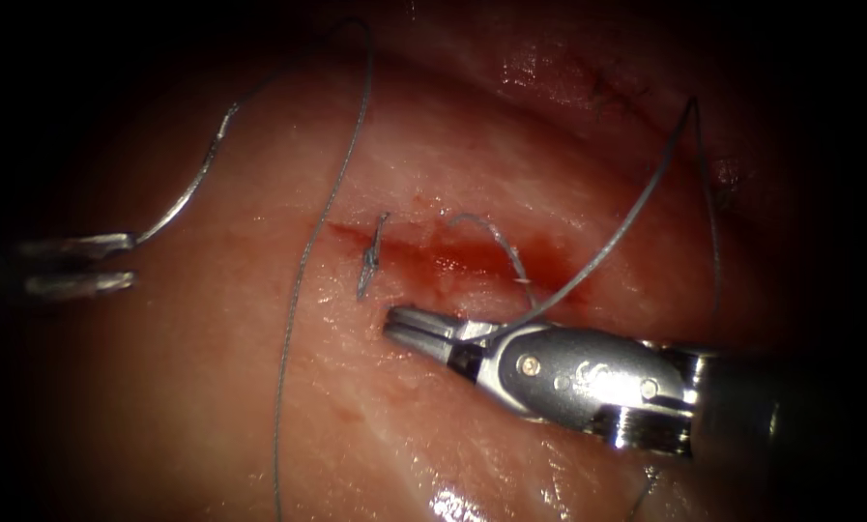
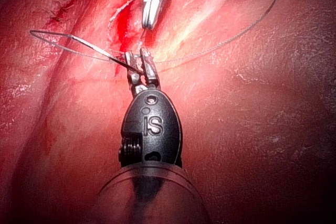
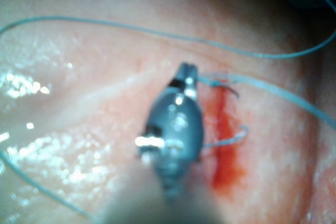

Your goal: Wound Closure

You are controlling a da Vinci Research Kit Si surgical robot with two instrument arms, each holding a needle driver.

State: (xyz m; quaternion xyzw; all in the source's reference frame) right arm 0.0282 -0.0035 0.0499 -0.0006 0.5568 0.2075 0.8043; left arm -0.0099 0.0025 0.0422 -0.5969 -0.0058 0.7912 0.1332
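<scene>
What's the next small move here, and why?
Probably ease the left tool slightly leftward. It holds the needle near its end, clear of the tissue, left of the cut, and the thread trails slack. The right tool appears to grip the thread beside the cut.

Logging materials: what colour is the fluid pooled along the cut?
Red fluid, clearest in the endoscope view, lying along the cut.
</scene>
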